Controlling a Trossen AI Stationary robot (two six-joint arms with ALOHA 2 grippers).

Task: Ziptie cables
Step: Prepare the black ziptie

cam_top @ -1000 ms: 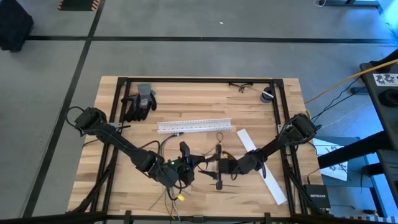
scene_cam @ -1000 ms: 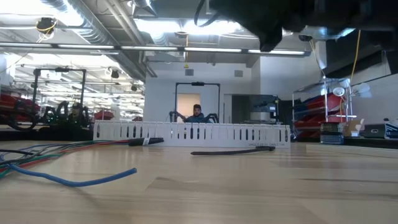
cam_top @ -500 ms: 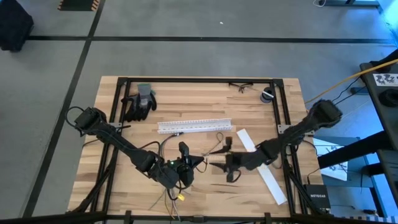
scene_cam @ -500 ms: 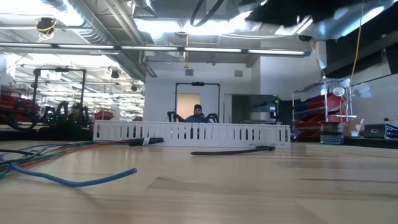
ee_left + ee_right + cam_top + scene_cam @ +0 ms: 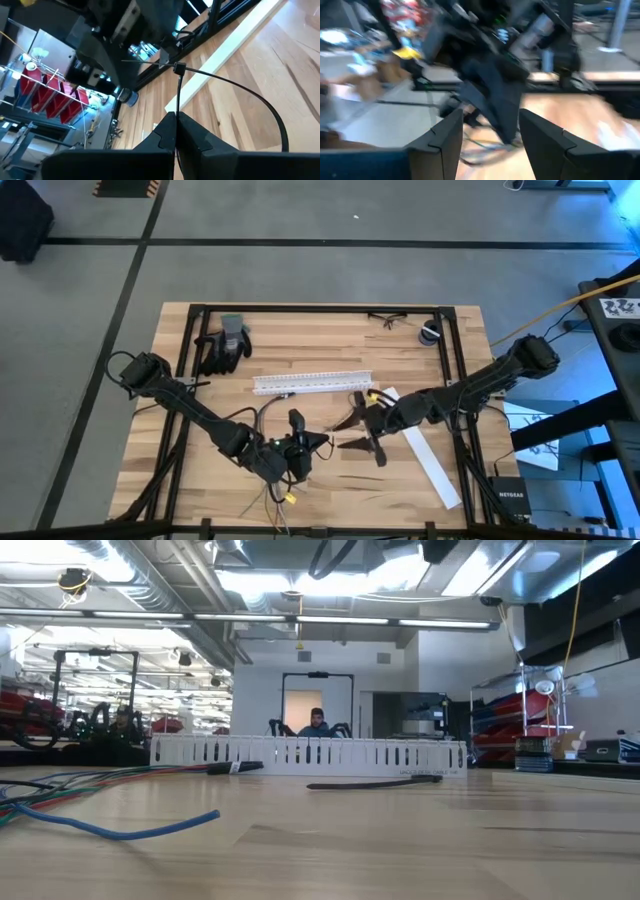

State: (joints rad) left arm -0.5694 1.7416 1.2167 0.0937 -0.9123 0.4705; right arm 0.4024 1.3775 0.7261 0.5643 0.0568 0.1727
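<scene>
My left gripper (image 5: 297, 423) hovers over the middle of the table's near half, shut on a black ziptie (image 5: 178, 95) that is bent into a loop. Through the loop I see bare wood and part of the flat white strip. My right gripper (image 5: 368, 432) hangs open just to its right, touching nothing; its own wrist view (image 5: 490, 120) is blurred. The cables (image 5: 268, 416) lie slack on the table beside and under the left arm, with yellow-green ends (image 5: 287, 496) near the front edge. In the low view the cables (image 5: 70, 790) trail in at the left, and a spare ziptie (image 5: 372, 781) lies flat before the white channel (image 5: 300, 753). My left gripper pinches the ziptie's strip (image 5: 176, 125) between its two shut fingers, with the fingers running along the strip. The strip runs on past the fingertips to the head (image 5: 179, 68). From there the loop (image 5: 265, 107) arcs back, lifted clear above the table.
The white slotted channel (image 5: 313, 383) lies across the table's middle, and a flat white strip (image 5: 425, 450) lies slanted at the right. A black and grey glove (image 5: 226, 343), safety glasses (image 5: 385, 320) and a small round thing (image 5: 430, 333) sit near the far edge. A person (image 5: 316, 722) is far behind.
My right gripper has drawn away from the left gripper, toward the table's right and far side, and has risen; in the low view it has left the picture's top. The left gripper and its ziptie have kept still.
</scene>
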